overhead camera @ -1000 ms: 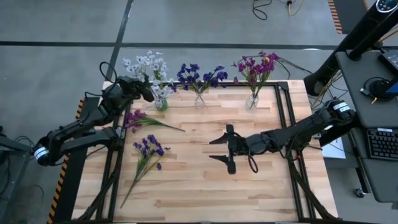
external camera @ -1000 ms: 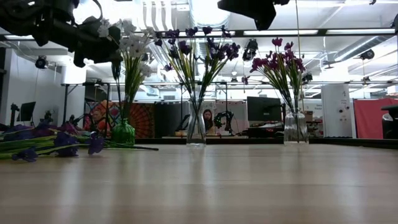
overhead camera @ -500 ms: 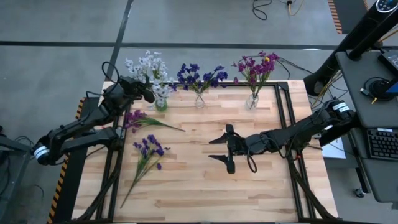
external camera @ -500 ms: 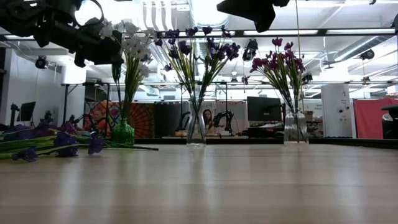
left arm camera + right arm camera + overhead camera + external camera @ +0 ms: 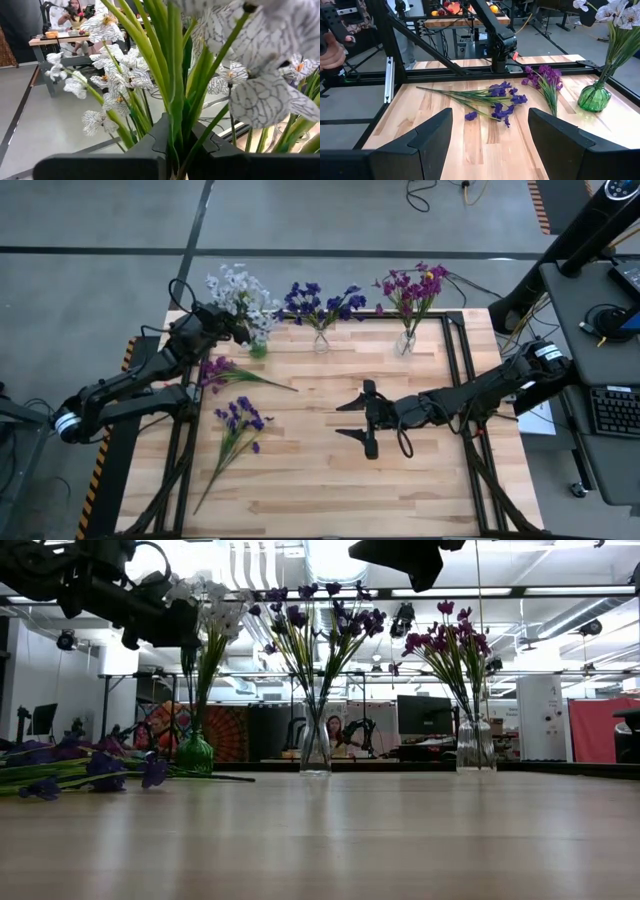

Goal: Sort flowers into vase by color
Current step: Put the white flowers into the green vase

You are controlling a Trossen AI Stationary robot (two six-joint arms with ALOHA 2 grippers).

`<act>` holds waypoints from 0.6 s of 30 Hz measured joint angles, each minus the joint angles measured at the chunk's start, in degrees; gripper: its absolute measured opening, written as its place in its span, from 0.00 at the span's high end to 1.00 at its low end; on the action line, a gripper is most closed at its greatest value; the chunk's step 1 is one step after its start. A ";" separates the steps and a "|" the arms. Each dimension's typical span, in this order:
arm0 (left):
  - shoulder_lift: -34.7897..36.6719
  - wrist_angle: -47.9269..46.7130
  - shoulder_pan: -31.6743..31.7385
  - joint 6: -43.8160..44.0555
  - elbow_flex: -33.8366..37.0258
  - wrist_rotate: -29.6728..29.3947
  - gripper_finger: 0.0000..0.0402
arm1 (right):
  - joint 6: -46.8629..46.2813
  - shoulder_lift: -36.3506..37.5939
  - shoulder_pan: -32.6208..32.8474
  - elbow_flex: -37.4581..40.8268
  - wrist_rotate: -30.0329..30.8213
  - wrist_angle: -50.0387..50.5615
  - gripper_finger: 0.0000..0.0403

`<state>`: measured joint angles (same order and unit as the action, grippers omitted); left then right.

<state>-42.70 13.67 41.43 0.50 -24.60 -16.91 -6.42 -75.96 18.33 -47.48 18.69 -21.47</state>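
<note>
Left gripper [image 5: 172, 150] fingertips hidden behind white flowers' [image 5: 125, 80] stems in left wrist view. Low view: right arm [image 5: 400, 558] cut off at top edge; green vase [image 5: 195, 752] partly blurred.

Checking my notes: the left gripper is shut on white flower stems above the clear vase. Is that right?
No. The left gripper is shut on the white flowers, but the vase under them is green, as the low view shows.

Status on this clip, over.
Left tool shut on white flower stems above green vase. Right tool open, mid-table. Purple sprigs left on table. Nothing obstructing.
</note>
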 joint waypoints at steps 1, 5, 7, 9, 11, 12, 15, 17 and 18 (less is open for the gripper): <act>0.00 0.00 0.00 0.01 0.00 0.00 0.97 | 0.00 0.00 0.00 0.00 -0.02 0.00 0.37; 0.02 0.22 0.00 -0.01 0.00 2.36 0.96 | 0.00 0.00 0.00 0.00 -0.02 -0.02 0.37; 0.04 0.37 -0.02 -0.03 0.00 3.20 0.94 | 0.00 0.00 0.00 0.00 -0.02 -0.02 0.37; 0.04 0.35 -0.01 -0.03 0.00 3.19 0.91 | 0.00 0.00 0.00 0.00 -0.02 -0.01 0.37; 0.04 0.35 -0.01 0.00 0.00 3.19 0.88 | 0.00 0.00 0.00 0.00 -0.02 0.00 0.37; 0.04 0.35 -0.01 0.14 0.00 3.19 0.86 | 0.00 0.00 0.00 0.00 -0.02 0.00 0.37; 0.07 0.35 -0.02 0.71 0.00 3.21 0.79 | 0.00 0.00 0.00 0.00 -0.02 0.06 0.37; 0.09 0.29 -0.02 0.82 0.00 3.21 0.74 | 0.00 0.00 0.00 0.00 -0.02 0.13 0.37; 0.12 0.09 -0.02 0.84 0.00 3.21 0.71 | 0.00 0.00 0.00 0.00 -0.02 0.13 0.37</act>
<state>-42.58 13.76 41.41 1.34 -24.60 -13.69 -6.42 -75.96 18.33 -47.48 18.68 -21.34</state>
